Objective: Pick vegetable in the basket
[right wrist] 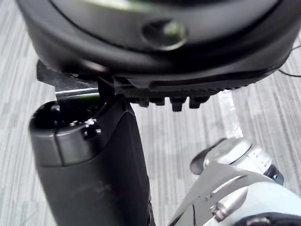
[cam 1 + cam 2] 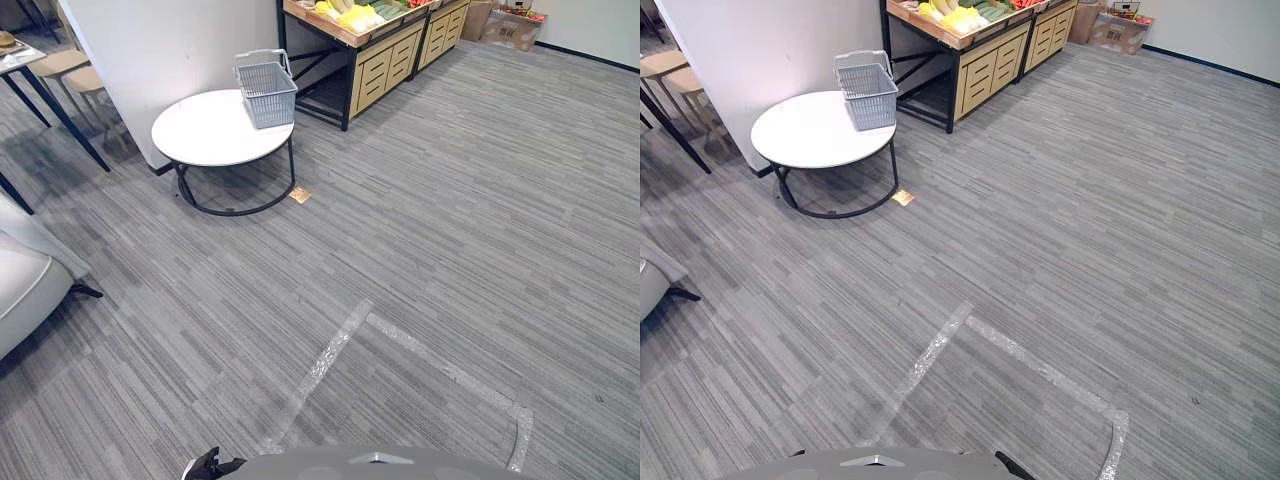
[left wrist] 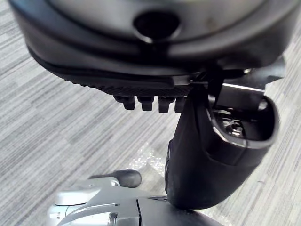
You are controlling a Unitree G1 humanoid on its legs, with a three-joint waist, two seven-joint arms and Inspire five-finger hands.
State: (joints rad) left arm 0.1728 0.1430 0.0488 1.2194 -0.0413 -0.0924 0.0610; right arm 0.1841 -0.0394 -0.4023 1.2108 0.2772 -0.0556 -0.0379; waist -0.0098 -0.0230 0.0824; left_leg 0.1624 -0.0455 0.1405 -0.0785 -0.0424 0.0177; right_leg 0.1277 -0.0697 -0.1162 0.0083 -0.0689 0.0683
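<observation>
A grey wire basket (image 2: 266,92) with its handle up stands at the far edge of a round white table (image 2: 205,135), far ahead to the left. Behind it a wooden produce stand (image 2: 372,62) carries yellow and green vegetables (image 2: 358,15). My left hand (image 3: 155,101) hangs low over the carpet with relaxed fingers and a dark thumb (image 3: 202,160), and it holds nothing. My right hand (image 1: 174,100) hangs the same way, its thumb (image 1: 94,179) forward, with nothing in it. Both hands are far from the basket and the stand.
A white wall pillar (image 2: 160,50) rises behind the table. Stools (image 2: 70,65) and a dark-legged table stand at the far left, and a pale seat (image 2: 25,285) at the left edge. Clear tape lines (image 2: 440,365) cross the grey carpet. Cardboard boxes (image 2: 505,28) sit at the far right.
</observation>
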